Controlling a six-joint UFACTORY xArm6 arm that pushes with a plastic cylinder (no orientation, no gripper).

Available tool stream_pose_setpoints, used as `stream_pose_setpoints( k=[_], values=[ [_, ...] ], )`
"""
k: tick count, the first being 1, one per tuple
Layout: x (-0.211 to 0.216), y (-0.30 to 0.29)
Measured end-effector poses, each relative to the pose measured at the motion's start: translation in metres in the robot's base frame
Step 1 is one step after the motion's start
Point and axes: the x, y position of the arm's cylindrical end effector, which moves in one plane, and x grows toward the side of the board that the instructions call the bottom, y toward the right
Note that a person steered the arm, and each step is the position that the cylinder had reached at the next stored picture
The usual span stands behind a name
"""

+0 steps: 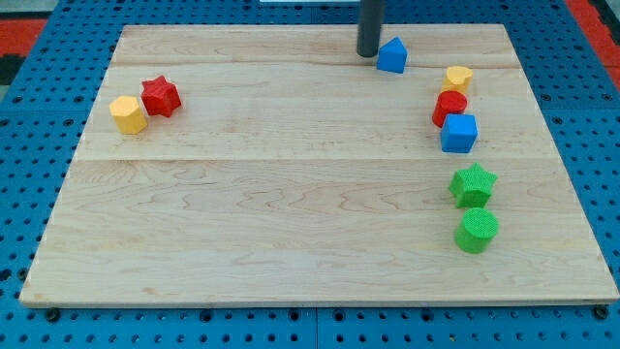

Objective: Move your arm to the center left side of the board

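Wooden board: my tip sat at top edge, touching blue house-shaped block; no jaws fitted, nothing held. Best sweep toward left edge, passing below red star block.

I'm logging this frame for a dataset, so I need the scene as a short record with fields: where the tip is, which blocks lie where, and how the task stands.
tip: my tip at the view's top centre, just left of the blue block
left group: yellow block touching red star
right column: small yellow block, red cylinder, blue cube, green star, green cylinder
surface: wooden board
task status: tip not yet at centre left
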Motion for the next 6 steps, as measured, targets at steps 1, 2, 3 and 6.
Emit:
stream_pose_setpoints(
  k=[1, 2, 3, 6],
  values=[
    [0.018, 0.043],
    [0.018, 0.064],
    [0.006, 0.056],
    [0.136, -0.215]
  ],
)
